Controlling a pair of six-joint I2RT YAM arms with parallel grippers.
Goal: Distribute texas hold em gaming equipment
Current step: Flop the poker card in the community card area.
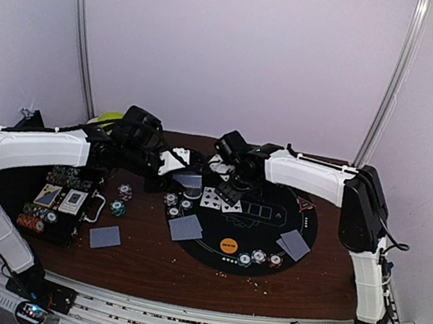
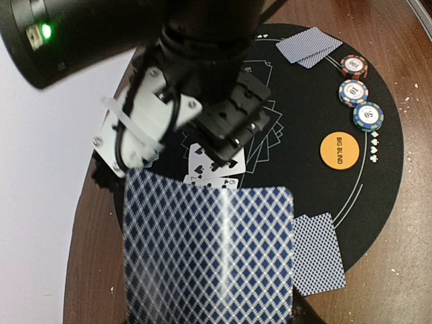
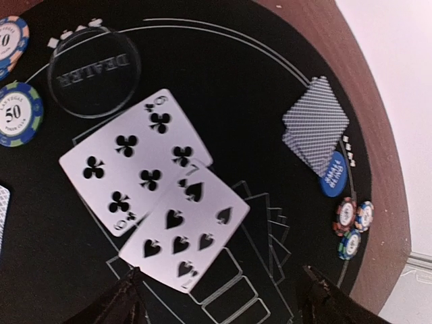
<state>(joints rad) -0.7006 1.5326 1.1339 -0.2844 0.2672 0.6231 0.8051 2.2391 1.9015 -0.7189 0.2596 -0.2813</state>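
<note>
**Entry: board cards.** Six of clubs (image 3: pixel 135 162) and seven of spades (image 3: pixel 185 233) lie face up at the centre of the right wrist view. They overlap at one corner and sit on the printed card boxes of the black mat (image 1: pixel 319 221). I read them as the shared board, part dealt.

**Right gripper** (image 3: pixel 226 302): released, fingers wide apart at the bottom edge, nothing between them, directly above those two cards.

**Left gripper** (image 1: pixel 185 168): grasping a face-down card (image 2: pixel 209 256), held off the mat and filling the lower left wrist view. I cannot tell whether it is one card or a thin pack. I judge it the next to deal.

**Around:**
- dealer button (image 3: pixel 91 71), upper left
- small blind disc (image 2: pixel 337 150), right
- face-down pair (image 3: pixel 316 125) with chips (image 3: pixel 351 223) at a seat, right

**Surface:** brown table (image 1: pixel 180 281), with plain white walls behind.
</note>
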